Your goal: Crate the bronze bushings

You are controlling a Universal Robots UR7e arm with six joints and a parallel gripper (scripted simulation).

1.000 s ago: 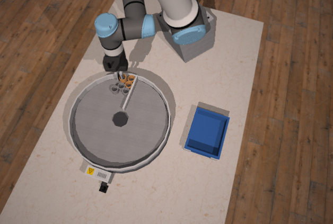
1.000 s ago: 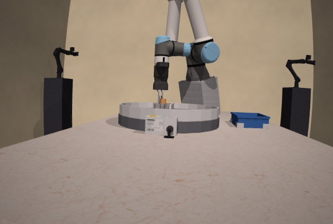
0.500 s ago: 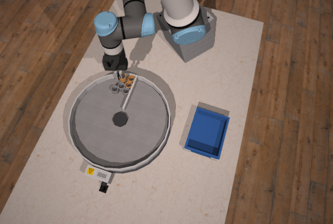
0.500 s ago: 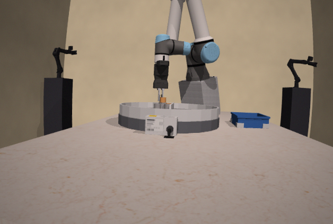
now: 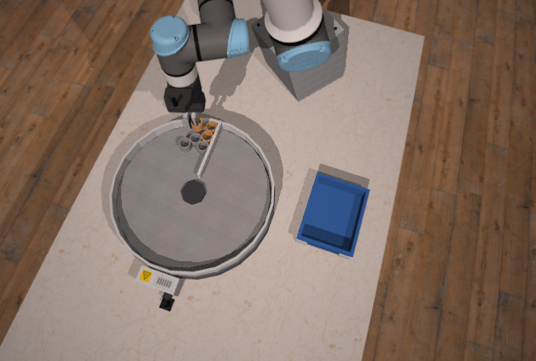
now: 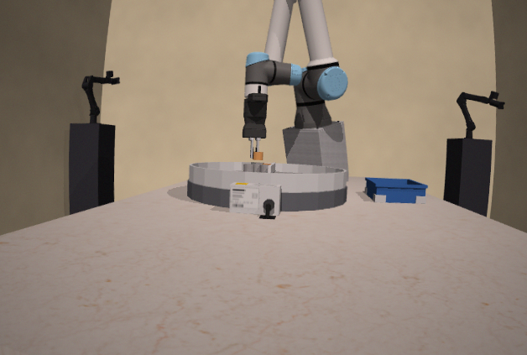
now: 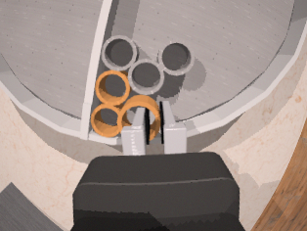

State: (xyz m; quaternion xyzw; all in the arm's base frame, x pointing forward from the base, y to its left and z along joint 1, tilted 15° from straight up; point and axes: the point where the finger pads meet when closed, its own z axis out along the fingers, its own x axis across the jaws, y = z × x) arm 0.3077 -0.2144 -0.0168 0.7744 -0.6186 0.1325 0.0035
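My gripper is shut on the wall of a bronze bushing and holds it just above the rim of the turning table; the held bushing also shows in the exterior view. Two more bronze bushings stand on the table against the divider bar. Three steel bushings stand beside them. In the top view the gripper hangs over the table's far edge. The blue crate sits to the right of the table and looks empty.
A grey control box with a knob is fixed to the table's front. The robot's base pedestal stands behind the table. Two black robot arms on stands flank the bench.
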